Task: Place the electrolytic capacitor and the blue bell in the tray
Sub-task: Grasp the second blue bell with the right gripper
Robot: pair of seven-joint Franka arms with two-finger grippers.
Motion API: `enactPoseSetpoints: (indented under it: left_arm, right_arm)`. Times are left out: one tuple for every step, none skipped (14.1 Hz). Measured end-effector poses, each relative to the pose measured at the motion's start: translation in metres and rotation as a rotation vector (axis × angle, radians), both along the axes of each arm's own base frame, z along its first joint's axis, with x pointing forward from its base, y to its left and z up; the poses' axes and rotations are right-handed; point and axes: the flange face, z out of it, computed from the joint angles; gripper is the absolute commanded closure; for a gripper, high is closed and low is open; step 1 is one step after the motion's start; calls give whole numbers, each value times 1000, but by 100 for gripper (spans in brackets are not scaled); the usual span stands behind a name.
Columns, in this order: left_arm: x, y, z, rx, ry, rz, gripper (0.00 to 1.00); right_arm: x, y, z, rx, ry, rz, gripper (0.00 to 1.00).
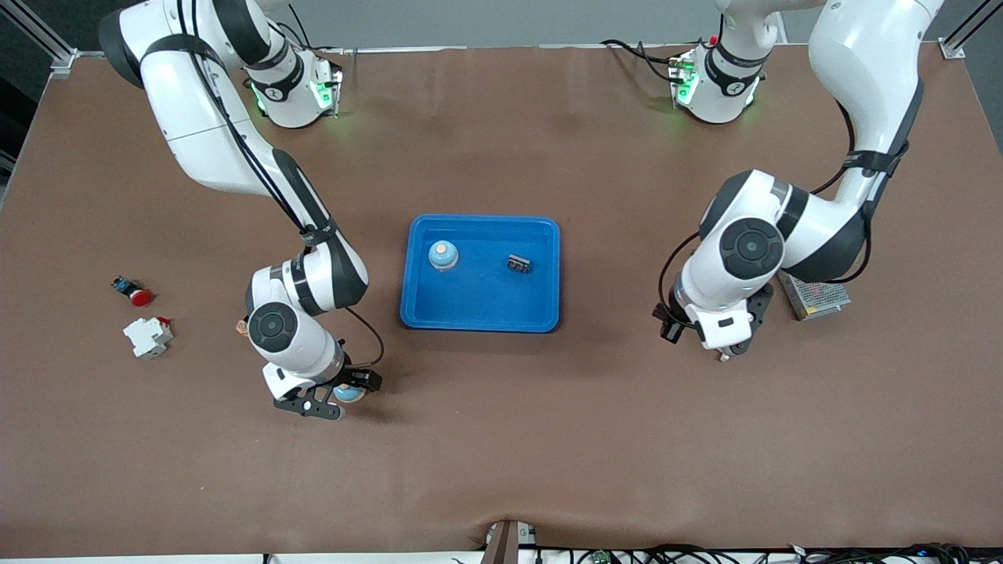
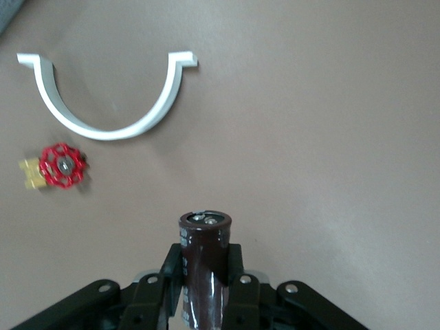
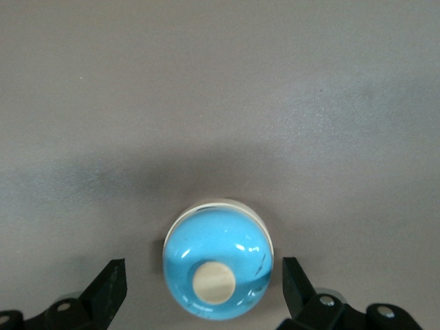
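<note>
Two pincers: left pincer (image 2: 205, 289) grips capacitor (image 2: 205, 265); right pincer (image 3: 199, 285) wide, straddling bell (image 3: 216, 270).

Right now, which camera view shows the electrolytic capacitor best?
The left wrist view: the brown electrolytic capacitor fills its foreground, clamped in the left pincer. The front view hides it under the left arm; the right wrist view lacks it.

Both arms wore glossy white shells with black joint bands and round dark-grey joint caps. Black cables ran along their links. Green lights glowed at the bases. The black two-finger left gripper (image 2: 205, 289) showed silver screws.
</note>
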Motion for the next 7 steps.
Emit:
enactPoseSetpoints:
  left_arm:
    - [-1, -9, 1, -4, -4, 8, 100]
    - [-1, -17, 1, -8, -6, 17, 100]
    - [-2, -25, 1, -12, -8, 25, 100]
    - [-3, -32, 0, -16, -8, 35, 100]
    - [-3, -38, -1, -19, -8, 40, 100]
    - [-5, -43, -3, -21, -6, 45, 100]
    - [-6, -50, -4, -23, -4, 51, 100]
  right_arm:
    - [1, -3, -1, -2, 1, 10, 0]
    - [2, -7, -2, -4, 1, 22, 0]
    - [3, -11, -2, -5, 0, 33, 0]
    - [5, -15, -1, -6, -1, 40, 9]
    - [6, -18, -1, -7, -3, 44, 21]
    - [7, -20, 0, -7, -4, 48, 35]
    - [7, -20, 0, -7, -5, 48, 47]
